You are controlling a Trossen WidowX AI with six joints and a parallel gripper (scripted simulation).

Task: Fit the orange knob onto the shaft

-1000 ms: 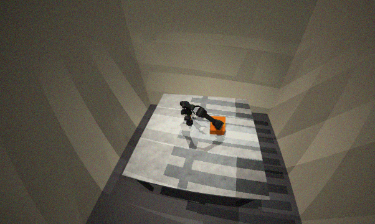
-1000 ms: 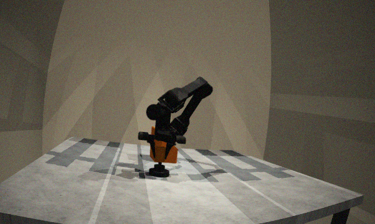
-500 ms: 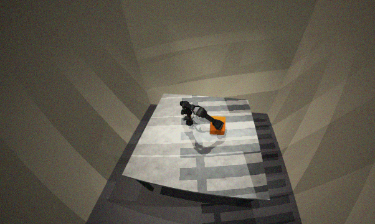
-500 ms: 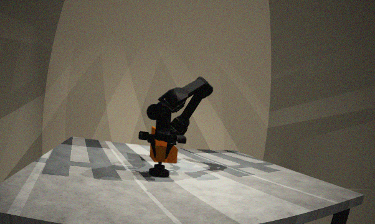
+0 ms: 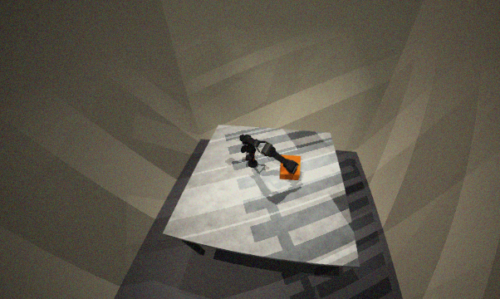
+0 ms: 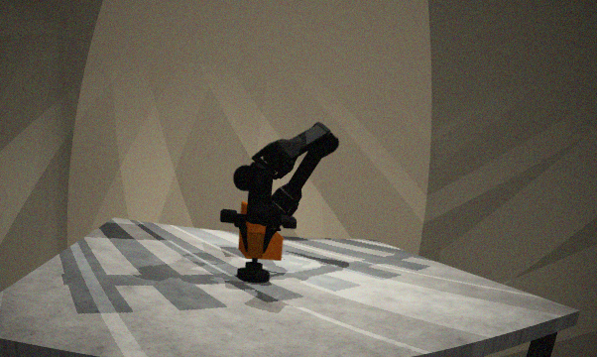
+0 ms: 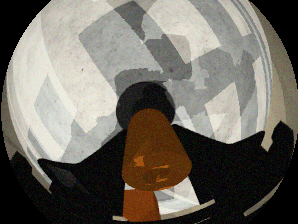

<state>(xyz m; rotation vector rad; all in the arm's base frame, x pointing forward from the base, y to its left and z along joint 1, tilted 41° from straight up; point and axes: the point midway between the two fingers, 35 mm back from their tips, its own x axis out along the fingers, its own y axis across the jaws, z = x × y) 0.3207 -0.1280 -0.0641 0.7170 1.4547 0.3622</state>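
claw (image 6: 257,244) (image 7: 149,131): grasping orange knob (image 6: 255,240) (image 7: 156,150) | 1 orange block (image 5: 290,175) (image 6: 275,248) behind | dark pedestal (image 6: 253,274) (image 7: 131,106) below, partly hidden

Orange knob (image 6: 255,244) (image 7: 156,152), tapered and smooth, held upright above the round dark pedestal (image 6: 253,275) (image 7: 124,106), which sits on the table. A thin dark shaft (image 6: 255,260) shows between them; whether its tip is inside the knob is hard to tell.
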